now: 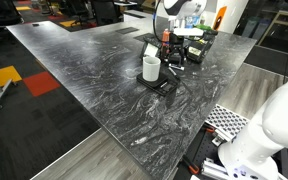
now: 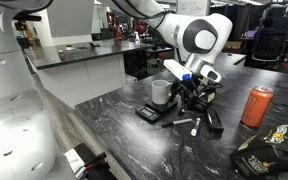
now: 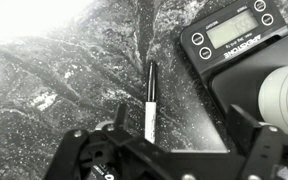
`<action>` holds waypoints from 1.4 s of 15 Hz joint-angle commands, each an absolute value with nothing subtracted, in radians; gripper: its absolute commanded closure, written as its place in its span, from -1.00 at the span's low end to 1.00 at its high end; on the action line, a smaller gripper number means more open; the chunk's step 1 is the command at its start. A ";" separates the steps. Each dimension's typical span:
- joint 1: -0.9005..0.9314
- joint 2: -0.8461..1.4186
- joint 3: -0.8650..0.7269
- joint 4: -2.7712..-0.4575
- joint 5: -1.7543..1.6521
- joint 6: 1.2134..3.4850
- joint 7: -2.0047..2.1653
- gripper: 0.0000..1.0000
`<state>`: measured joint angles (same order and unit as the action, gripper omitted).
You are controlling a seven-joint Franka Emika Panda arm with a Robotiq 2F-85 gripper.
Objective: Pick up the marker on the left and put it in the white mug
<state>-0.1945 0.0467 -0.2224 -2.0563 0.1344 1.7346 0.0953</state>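
A black marker with a white section (image 3: pixel 150 100) lies on the dark marbled table, seen in the wrist view, with its lower end by my left finger. My gripper (image 3: pixel 184 125) is open and empty, hovering over the table with the marker just inside its left jaw. The white mug (image 3: pixel 284 95) stands on a black scale (image 3: pixel 234 40) at the right. In both exterior views the gripper (image 1: pixel 174 58) (image 2: pixel 190 102) hangs right beside the mug (image 1: pixel 151 68) (image 2: pixel 161 92). Two markers (image 2: pixel 181 122) (image 2: pixel 196 127) lie on the table below it.
An orange-red can (image 2: pixel 256 105) stands to the right in an exterior view, with a dark bag (image 2: pixel 264 155) in front of it. A black object (image 2: pixel 214 122) lies beside the markers. Dark boxes (image 1: pixel 196 45) sit behind the gripper. The table edge runs along the front.
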 commanded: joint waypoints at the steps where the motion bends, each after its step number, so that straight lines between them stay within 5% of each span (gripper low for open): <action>1: -0.214 0.137 -0.225 -2.010 0.184 1.722 0.042 -1.00; 11: -0.236 0.234 -0.229 -1.958 0.172 1.772 0.042 -1.00; 13: -0.237 0.249 -0.230 -1.942 0.162 1.748 0.054 -0.45; 14: -0.236 0.257 -0.230 -1.933 0.156 1.733 0.059 -0.45; 17: -0.237 0.277 -0.231 -1.913 0.146 1.718 0.062 0.15; 21: -0.243 0.286 -0.236 -1.891 0.133 1.694 0.064 0.71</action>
